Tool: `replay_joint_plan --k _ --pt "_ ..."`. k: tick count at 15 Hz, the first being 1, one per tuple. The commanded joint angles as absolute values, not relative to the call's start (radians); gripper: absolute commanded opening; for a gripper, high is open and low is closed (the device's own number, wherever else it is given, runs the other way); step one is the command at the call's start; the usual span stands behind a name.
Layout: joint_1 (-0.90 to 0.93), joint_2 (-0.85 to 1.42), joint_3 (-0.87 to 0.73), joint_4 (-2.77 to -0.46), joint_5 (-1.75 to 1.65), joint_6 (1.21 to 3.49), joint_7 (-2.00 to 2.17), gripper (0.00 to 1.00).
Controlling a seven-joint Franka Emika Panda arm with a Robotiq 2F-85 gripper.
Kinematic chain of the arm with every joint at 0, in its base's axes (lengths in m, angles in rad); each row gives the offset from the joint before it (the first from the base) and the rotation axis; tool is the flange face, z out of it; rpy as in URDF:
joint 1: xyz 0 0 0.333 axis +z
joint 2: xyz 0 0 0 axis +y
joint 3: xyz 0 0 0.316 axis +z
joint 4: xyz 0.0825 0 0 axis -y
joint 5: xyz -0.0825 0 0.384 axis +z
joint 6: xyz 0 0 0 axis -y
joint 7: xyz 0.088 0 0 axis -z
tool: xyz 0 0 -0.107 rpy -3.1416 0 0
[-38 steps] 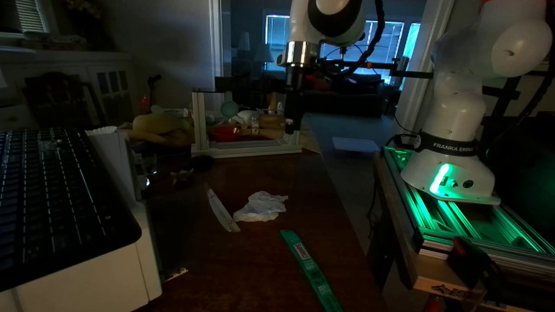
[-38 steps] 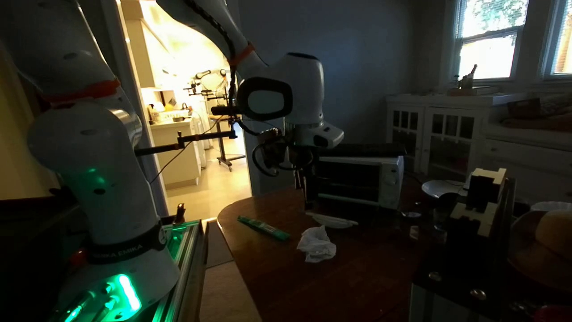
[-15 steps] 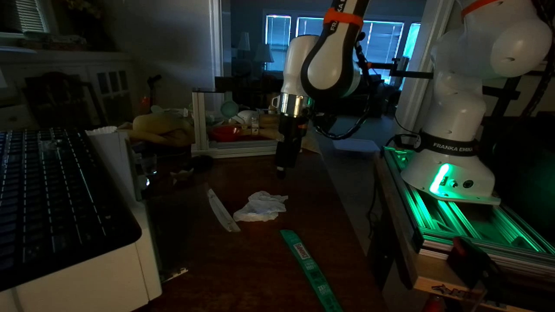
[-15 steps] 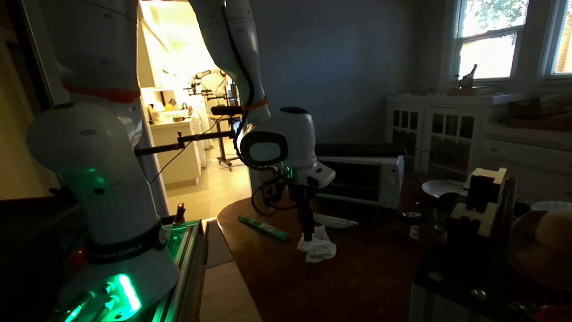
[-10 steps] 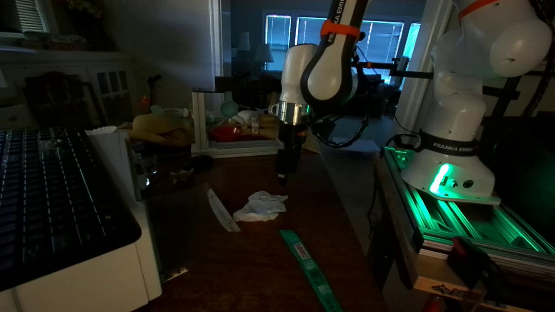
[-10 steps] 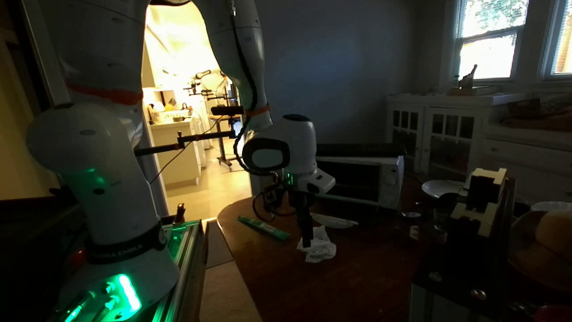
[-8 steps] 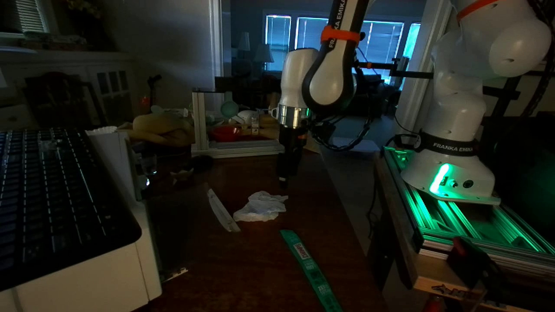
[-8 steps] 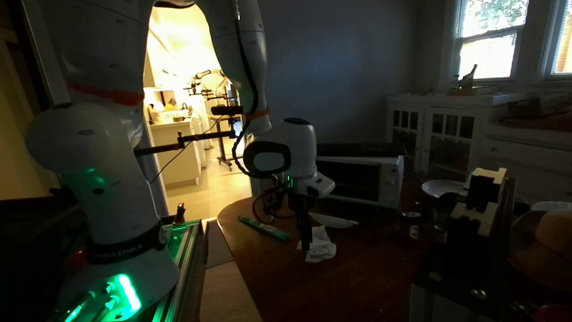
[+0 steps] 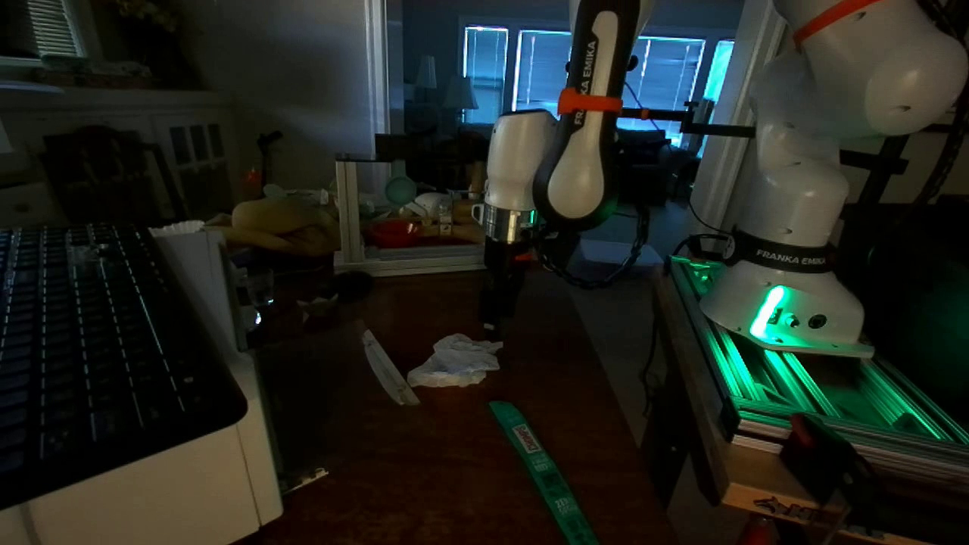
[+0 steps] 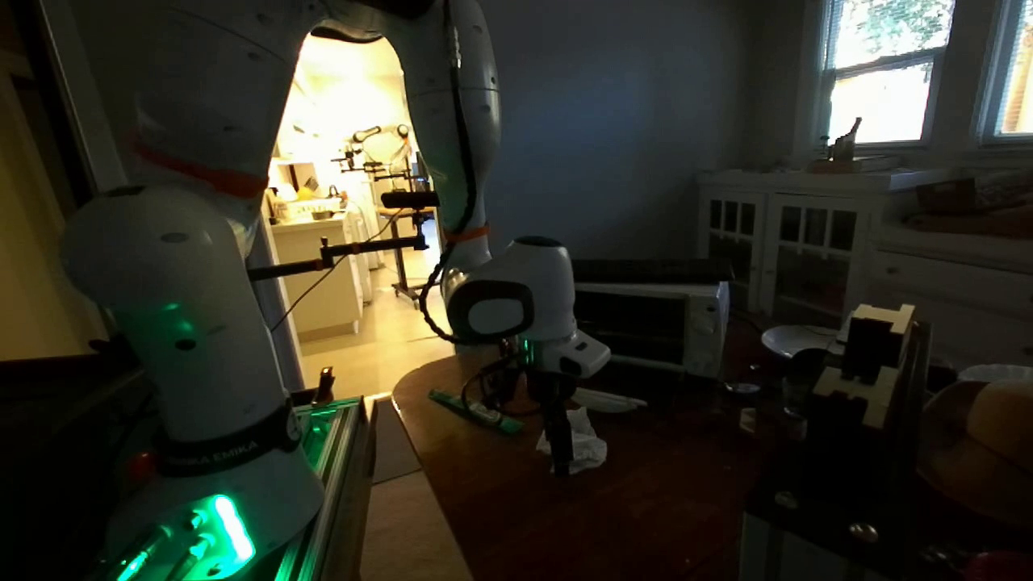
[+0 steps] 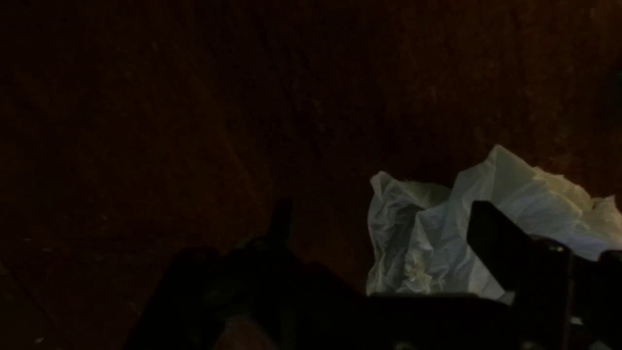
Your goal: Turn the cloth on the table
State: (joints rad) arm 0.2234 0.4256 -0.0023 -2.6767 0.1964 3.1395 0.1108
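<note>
A crumpled white cloth (image 9: pixel 456 362), thin like tissue, lies on the dark brown table (image 9: pixel 454 462). It also shows in an exterior view (image 10: pixel 587 453) and on the right of the wrist view (image 11: pixel 442 228). My gripper (image 9: pixel 490 327) points down close to the cloth, low over the table; in an exterior view its fingers (image 10: pixel 562 468) overlap the cloth. In the wrist view the fingers (image 11: pixel 380 209) are wide apart with nothing held. The right finger is over the cloth, the left over bare wood. The gripper body hides the cloth's lower part there. Whether a fingertip touches is unclear.
A white strip (image 9: pixel 387 369) lies beside the cloth. A green packet (image 9: pixel 541 473) lies near the table edge. A white toaster oven (image 10: pixel 702 331) with a dark keyboard-like top (image 9: pixel 106 363) stands close by. A pale frame (image 9: pixel 431 265) with a red bowl (image 9: pixel 394 233) stands beyond.
The arm has come down from high above the table to low beside the cloth, and it sinks further in the last half second. Cloth, strip and packet have not moved.
</note>
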Motion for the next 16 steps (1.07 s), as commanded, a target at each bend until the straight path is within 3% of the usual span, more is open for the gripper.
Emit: replay_joint_plan --k 1,7,11,12,15,16 --pt "0.262 0.501 -0.037 -2.634 0.163 3.177 0.15 0.92" --pt "0.263 0.547 -0.016 -2.595 0.171 3.192 0.153 0.95" --pt "0.286 0.572 -0.032 -2.576 0.17 3.189 0.157 0.81" --pt "0.287 0.577 -0.03 -2.574 0.17 3.19 0.158 0.82" --pt "0.289 0.588 -0.029 -2.57 0.171 3.191 0.163 0.67" --pt "0.29 0.59 -0.029 -2.569 0.172 3.192 0.164 0.58"
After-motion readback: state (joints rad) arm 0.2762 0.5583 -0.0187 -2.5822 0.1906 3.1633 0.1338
